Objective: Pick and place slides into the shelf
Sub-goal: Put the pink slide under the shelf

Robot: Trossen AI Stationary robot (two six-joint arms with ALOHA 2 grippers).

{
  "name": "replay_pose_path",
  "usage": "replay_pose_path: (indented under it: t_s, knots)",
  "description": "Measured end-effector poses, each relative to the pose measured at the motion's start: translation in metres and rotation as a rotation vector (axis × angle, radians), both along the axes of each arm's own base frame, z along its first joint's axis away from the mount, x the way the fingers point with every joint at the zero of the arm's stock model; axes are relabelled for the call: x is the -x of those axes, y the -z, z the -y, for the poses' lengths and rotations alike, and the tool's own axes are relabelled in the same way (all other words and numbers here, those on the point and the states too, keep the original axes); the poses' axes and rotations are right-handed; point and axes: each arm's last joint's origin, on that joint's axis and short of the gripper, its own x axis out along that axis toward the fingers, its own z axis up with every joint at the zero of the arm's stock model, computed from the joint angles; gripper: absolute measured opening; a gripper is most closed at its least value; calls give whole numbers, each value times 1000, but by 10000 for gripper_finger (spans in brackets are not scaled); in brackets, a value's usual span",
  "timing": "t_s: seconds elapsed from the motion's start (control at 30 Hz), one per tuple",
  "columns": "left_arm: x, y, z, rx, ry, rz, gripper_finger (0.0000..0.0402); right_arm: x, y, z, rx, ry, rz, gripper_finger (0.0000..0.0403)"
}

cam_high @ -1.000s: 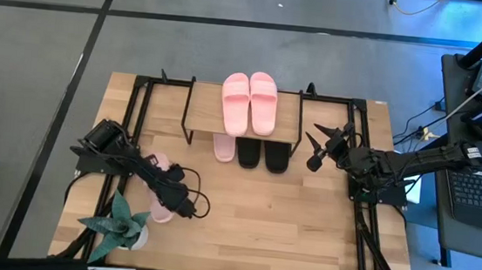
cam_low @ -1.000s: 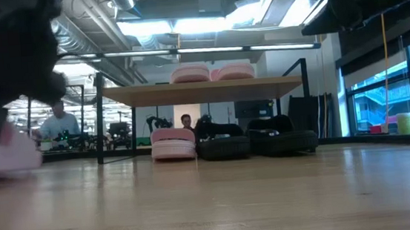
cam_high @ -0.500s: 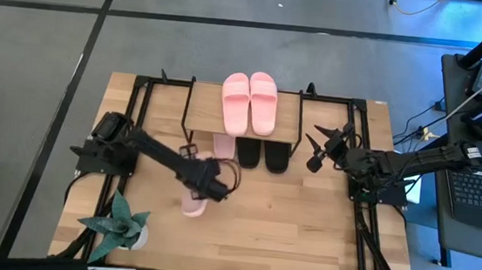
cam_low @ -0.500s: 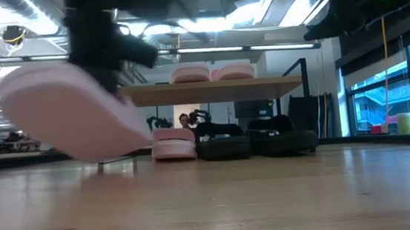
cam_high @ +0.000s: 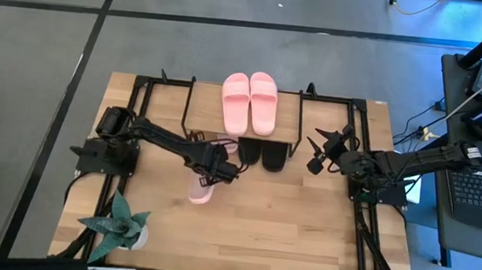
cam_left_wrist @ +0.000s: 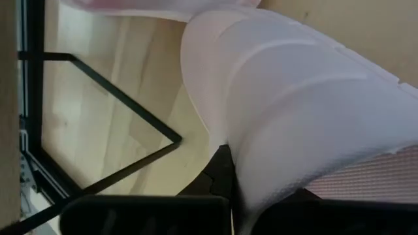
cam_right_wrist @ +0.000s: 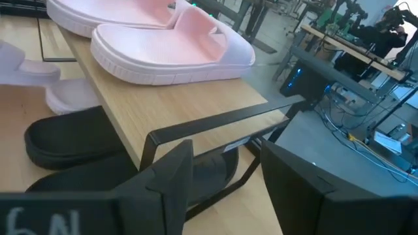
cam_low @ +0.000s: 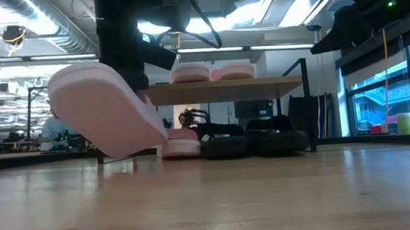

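Observation:
My left gripper (cam_high: 218,168) is shut on a light pink slide (cam_high: 200,188), carried in the air just in front of the shelf (cam_high: 203,114); in the low view this slide (cam_low: 104,109) hangs tilted with its sole showing. A pink pair (cam_high: 248,102) lies on the shelf's wooden top board. On the table under the board rest one pink slide (cam_low: 181,143) and a black pair (cam_high: 263,156). My right gripper (cam_high: 318,150) hovers open to the right of the shelf, touching nothing. My left gripper holds the pink slide by its wide strap (cam_left_wrist: 261,163), which runs down between the two fingers (cam_left_wrist: 221,171). It comes from above, slanting from the table's left. The slide is lifted clear of the table and tilted, its free end (cam_high: 197,198) pointing toward the near edge.
A potted plant (cam_high: 116,225) stands at the table's near left corner. Black frame rails (cam_high: 363,224) run along both table sides. Bare wood (cam_high: 277,217) lies in front of the shelf. A laptop (cam_high: 481,195) sits beyond the table's right edge. People show far behind in the low view.
My left gripper has swung from the table's near left toward the right and the far edge, up to the shelf's front, carrying the pink slide. The slide has been lifted clear of the table and now hangs tilted. My right arm has sunk a little.

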Motion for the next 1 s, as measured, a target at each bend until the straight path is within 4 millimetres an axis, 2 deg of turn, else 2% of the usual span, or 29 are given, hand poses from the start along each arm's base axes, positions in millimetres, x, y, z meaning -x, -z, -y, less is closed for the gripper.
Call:
replay_pose_path:
  t_s: [0.4,0.8,1.0]
  knots:
    - [1,-1,-14,-17,-43,-17,2,0,0,0,0,0,0,181]
    - [2,0,-2,-2,-15,-20,2,0,0,0,0,0,0,181]
    - [3,-1,0,-61,-17,-7,2,0,0,0,0,0,0,181]
